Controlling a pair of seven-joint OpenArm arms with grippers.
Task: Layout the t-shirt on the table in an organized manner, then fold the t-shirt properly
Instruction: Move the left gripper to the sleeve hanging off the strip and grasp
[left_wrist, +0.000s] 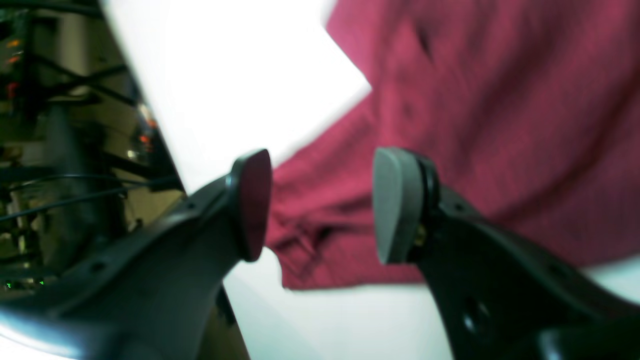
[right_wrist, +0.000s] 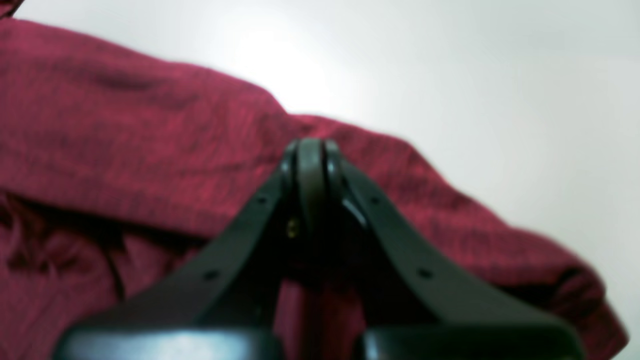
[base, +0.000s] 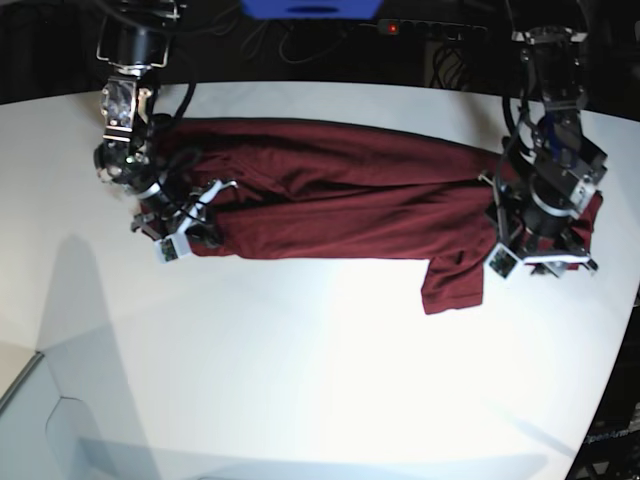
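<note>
The maroon t-shirt lies stretched sideways across the far half of the white table, with one sleeve hanging toward the front. In the base view my right gripper sits at the shirt's left end. Its wrist view shows the right gripper shut, with the t-shirt bunched up around the tips. My left gripper hovers over the shirt's right end. Close up, the left gripper is open, and the t-shirt lies below it with nothing between the pads.
Dark cabling and equipment stand just past the table edge beside the left gripper. A power strip and a blue object sit behind the table. The table's curved edge runs down the right side.
</note>
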